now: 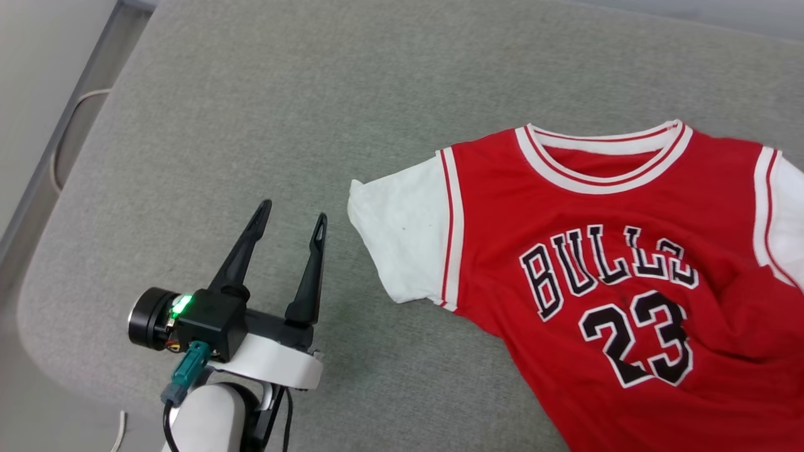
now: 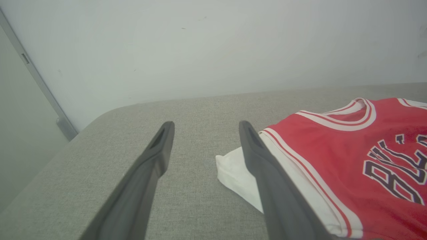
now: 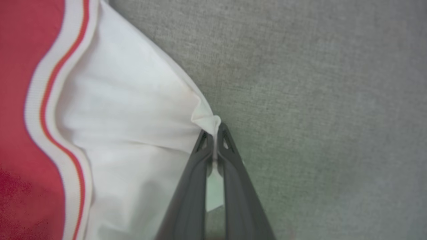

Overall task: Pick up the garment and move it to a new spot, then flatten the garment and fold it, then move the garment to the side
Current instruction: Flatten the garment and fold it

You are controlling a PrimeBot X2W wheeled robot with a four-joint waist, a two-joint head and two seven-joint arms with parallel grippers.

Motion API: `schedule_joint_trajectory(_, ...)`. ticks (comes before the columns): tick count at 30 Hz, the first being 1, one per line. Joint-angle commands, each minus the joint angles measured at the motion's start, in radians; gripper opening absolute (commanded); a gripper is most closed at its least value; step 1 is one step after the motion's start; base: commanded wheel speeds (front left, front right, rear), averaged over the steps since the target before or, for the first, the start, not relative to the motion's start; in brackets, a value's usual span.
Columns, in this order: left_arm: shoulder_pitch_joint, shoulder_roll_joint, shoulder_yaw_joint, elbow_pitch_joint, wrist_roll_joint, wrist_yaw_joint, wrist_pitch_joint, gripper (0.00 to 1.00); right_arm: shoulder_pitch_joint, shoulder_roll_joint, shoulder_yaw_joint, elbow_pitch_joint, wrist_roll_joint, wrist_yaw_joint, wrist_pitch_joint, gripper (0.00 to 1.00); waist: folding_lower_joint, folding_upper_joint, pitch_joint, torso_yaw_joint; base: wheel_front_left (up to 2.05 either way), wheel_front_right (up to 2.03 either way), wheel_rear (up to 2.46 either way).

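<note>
Padded surface (image 1: 282,94): grey woven fabric with rounded corners. It carries everything else and runs up to a pale wall (image 2: 213,50) in the left wrist view.

Garment (image 1: 502,207): a red jersey lying flat on the robot's right part of the surface, printed face up. The collar points away from the robot, and the black lettering and the number 23 have white outlines. The body is slightly wrinkled, and the lower hem runs past the bottom edge of the head view.

Left sleeve (image 1: 402,238): white and spread flat on the grey fabric, with its outer corner slightly turned up.

Left gripper (image 1: 294,211): jaws spread wide and holding nothing. It sits low over bare fabric just beside the left sleeve, apart from it, fingers pointing away from the robot. A green light (image 1: 182,304) glows on its wrist.

Right gripper (image 3: 215,133): fingers pressed together, pinching the bunched edge of the garment's other white sleeve (image 3: 126,116), which puckers at the fingertips.
</note>
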Motion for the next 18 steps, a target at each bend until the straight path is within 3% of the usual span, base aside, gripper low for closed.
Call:
schedule_joint_trajectory(1, -0.004, 0.017, -0.001, 0.031, -0.012, -0.007, -0.003, 1.00, 0.046, -0.002, 0.008, 0.019, 0.006, -0.001, 0.000, 0.00, 0.0000, 0.0000, -0.027, -0.036, 0.00, 0.00, 0.00)
schedule_joint_trajectory(7, -0.100, 0.121, -0.051, 0.170, -0.082, -0.023, 0.066, 1.00, 0.058, -0.012, 0.033, -0.013, 0.038, -0.002, -0.042, 0.00, 0.0000, 0.0000, -0.036, -0.107, 0.00, 0.00, 0.00)
schedule_joint_trajectory(15, -0.367, 0.377, -0.318, 0.170, -0.399, -0.023, 0.430, 1.00, -0.014, 0.011, 0.051, -0.025, 0.075, -0.001, -0.077, 0.00, 0.0000, 0.0000, 0.022, -0.172, 0.00, 0.00, 0.00)
schedule_joint_trajectory(18, -0.471, 0.440, -0.385, 0.187, -0.523, -0.023, 0.572, 1.00, -0.041, 0.014, 0.064, -0.017, 0.075, -0.001, -0.084, 0.00, 0.0000, 0.0000, 0.044, -0.185, 0.00, 0.00, 0.00)
